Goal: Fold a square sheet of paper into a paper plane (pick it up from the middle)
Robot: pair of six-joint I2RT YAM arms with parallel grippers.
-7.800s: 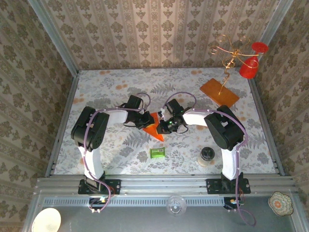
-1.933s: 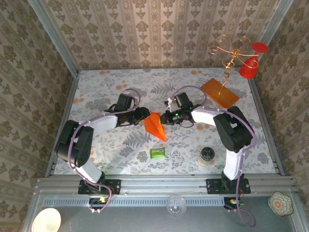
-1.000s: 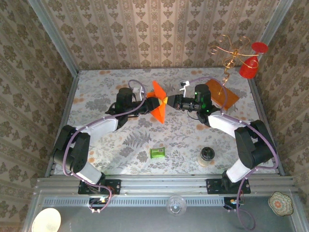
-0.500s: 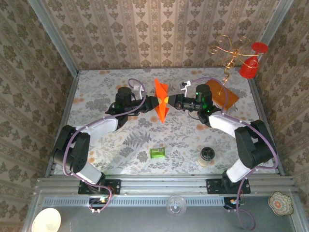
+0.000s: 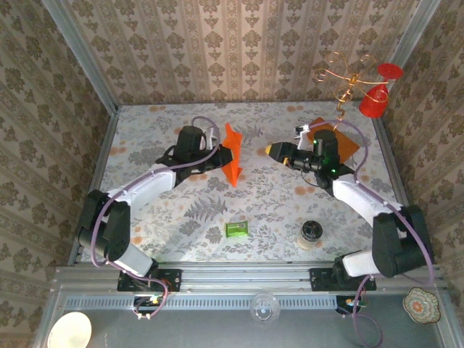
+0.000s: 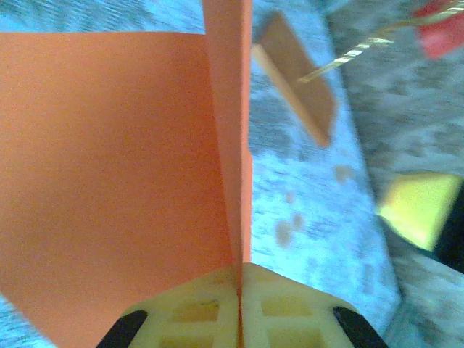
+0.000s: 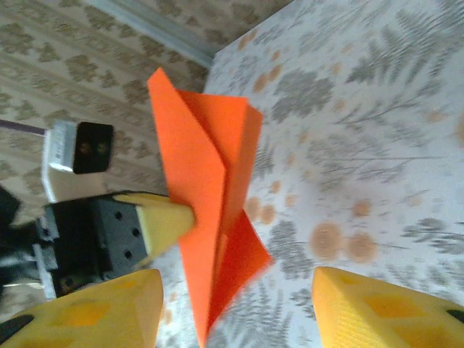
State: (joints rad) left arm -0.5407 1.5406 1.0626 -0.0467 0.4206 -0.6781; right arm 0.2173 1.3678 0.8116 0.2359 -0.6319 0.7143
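The square sheet of paper is now a folded orange paper plane, a narrow pointed dart held up off the table with its tip toward the near side. My left gripper is shut on its centre fold. In the left wrist view the yellow fingers press together on the crease and a wing spreads to the left. My right gripper stands open a short way to the right of the plane, apart from it. In the right wrist view the paper plane hangs beyond the open right gripper.
A brownish-orange board with a gold wire stand and a red cup sits at the back right, just behind my right arm. A small green packet and a dark-lidded jar lie near the front edge. Patterned walls enclose the table.
My right gripper has opened, let go of the paper and drawn back to the right. My left gripper has shut on the fold and now holds the plane alone, turned edge-on.
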